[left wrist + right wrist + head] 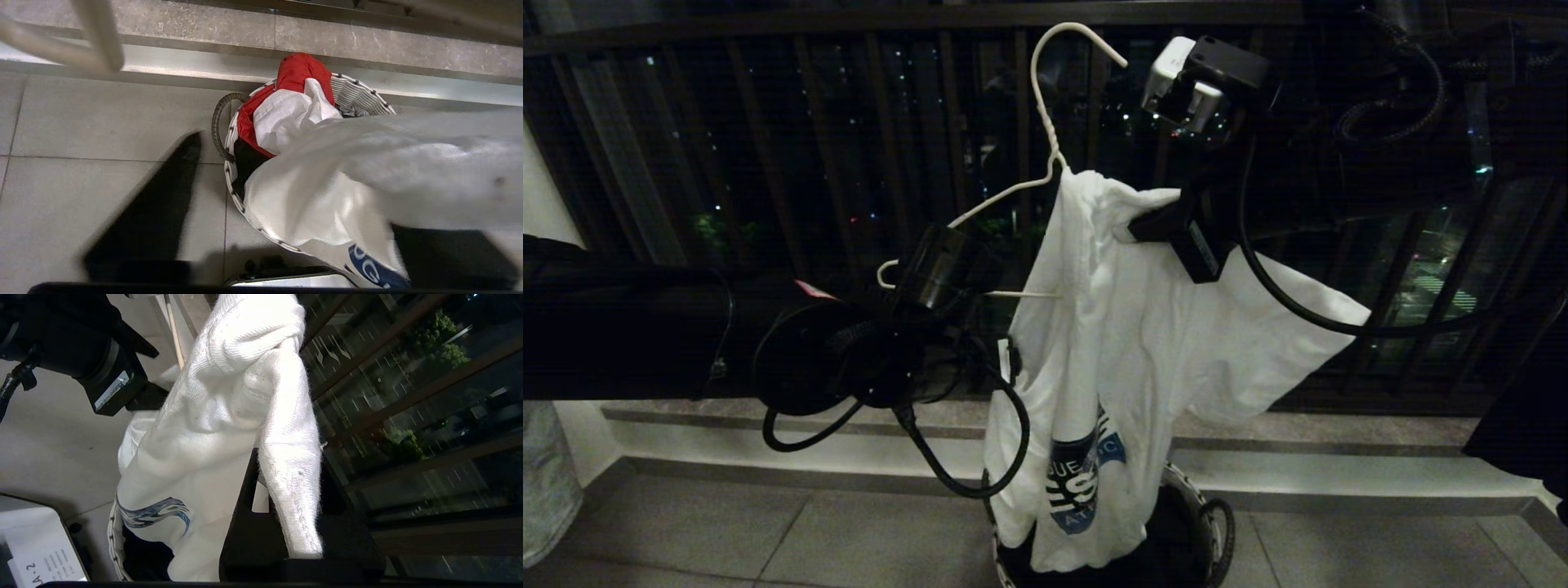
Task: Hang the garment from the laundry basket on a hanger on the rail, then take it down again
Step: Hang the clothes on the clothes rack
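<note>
Garment (1127, 327) covers hanger (1045, 122) right shoulder; laundry basket (1213, 523) cut off by bottom edge.

Garment (1127, 327) hangs on hanger (1045, 122), above laundry basket (1209, 523).

The garment (1111, 327) is soft white knitted cloth, matt, with a fine ribbed weave at its edge and a flat printed blue patch; the hanger (1045, 122) is thin wire with a smooth white coat, twisted at the neck; the laundry basket (355, 96) looks woven, with a red cloth (300, 73) inside; the floor tiles (102, 118) are smooth, pale and slightly glossy; the ledge (367, 41) is speckled stone.
</note>
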You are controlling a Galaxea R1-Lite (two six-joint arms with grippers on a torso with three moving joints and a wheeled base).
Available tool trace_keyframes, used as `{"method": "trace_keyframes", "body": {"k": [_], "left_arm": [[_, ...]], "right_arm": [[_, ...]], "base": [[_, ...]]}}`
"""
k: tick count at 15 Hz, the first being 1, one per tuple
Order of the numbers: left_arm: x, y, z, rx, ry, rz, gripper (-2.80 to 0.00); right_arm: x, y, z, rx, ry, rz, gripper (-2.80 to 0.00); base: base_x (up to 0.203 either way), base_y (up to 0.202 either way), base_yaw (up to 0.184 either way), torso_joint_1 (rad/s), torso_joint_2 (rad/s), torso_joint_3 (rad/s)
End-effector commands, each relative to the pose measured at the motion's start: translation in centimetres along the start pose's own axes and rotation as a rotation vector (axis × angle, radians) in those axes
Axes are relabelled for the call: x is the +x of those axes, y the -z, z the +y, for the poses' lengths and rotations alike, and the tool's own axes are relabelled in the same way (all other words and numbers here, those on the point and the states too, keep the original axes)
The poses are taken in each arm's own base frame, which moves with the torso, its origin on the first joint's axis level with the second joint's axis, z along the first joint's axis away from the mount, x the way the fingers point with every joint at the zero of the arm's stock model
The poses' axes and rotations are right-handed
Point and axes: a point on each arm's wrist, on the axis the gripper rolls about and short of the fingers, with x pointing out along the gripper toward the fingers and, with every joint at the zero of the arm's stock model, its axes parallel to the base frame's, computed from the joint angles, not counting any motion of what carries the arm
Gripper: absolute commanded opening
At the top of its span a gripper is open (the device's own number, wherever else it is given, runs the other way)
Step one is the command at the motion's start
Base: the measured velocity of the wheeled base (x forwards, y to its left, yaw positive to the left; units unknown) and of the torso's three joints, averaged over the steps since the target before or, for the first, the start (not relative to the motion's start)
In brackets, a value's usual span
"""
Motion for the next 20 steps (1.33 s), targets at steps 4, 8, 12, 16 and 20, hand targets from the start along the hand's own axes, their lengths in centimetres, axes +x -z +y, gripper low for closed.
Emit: {"method": "trace_keyframes", "body": {"k": [4,8,12,16,20], "left_arm": [[-2.0,-0.9,0.3,0.007,0.019,-0.043,-2.80],[-1.5,-1.6,1.6,0.004,-0.020,-0.050,-2.80],[-0.4,-2.2,3.0,-0.026,-0.028,-0.039,-2.80],[0.2,-3.3,4.7,-0.062,-0.042,-0.044,-2.80],[1.6,-3.7,5.5,-0.078,-0.065,-0.036,-2.80]], "right_arm": [[0.0,0.2,-0.6,0.002,0.017,0.005,-2.80],[-0.7,0.5,-1.5,0.012,0.045,0.009,-2.80],[-2.2,0.1,-1.4,0.012,0.052,-0.009,-2.80],[-3.3,0.4,-1.5,0.029,0.061,-0.008,-2.80],[-4.0,0.3,-1.4,0.033,0.053,-0.026,-2.80]], "base": [[0.000,0.000,0.000,0.000,0.00,0.000],[0.000,0.000,0.000,0.000,0.00,0.000],[0.000,0.000,0.000,0.000,0.00,0.000],[0.000,0.000,0.000,0.000,0.00,0.000],[0.000,0.000,0.000,0.000,0.00,0.000]]}}
